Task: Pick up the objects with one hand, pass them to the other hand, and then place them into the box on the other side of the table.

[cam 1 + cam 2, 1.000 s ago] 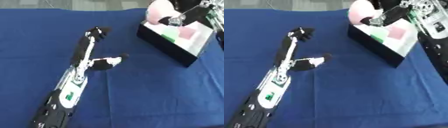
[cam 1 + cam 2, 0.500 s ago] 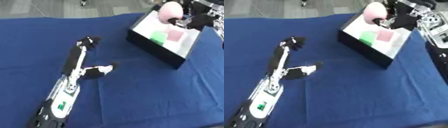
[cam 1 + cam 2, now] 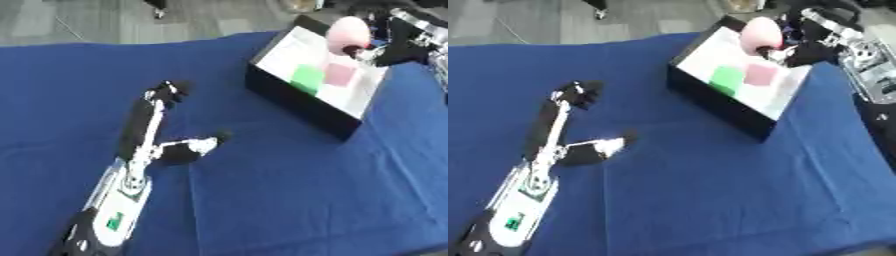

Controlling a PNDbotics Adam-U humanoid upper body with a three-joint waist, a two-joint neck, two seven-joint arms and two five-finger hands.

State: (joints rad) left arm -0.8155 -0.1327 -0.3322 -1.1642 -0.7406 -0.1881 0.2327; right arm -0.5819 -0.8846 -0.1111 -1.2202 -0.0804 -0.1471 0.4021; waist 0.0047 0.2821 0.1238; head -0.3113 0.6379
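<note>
Blue cloth (image 3: pixel 289 190) over the table (creased in places), grey floor (image 3: pixel 105 20) beyond its far edge

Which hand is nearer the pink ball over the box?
Right. The right hand holds the pink ball above the box; the left hand is held open above the blue cloth, well off to the left.

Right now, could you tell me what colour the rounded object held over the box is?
Pale pink; the rounded object shows best in the right eye view.

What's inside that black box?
The box holds a green block and a pink block. The right hand holds a pink ball above it, hiding the far corner.
</note>
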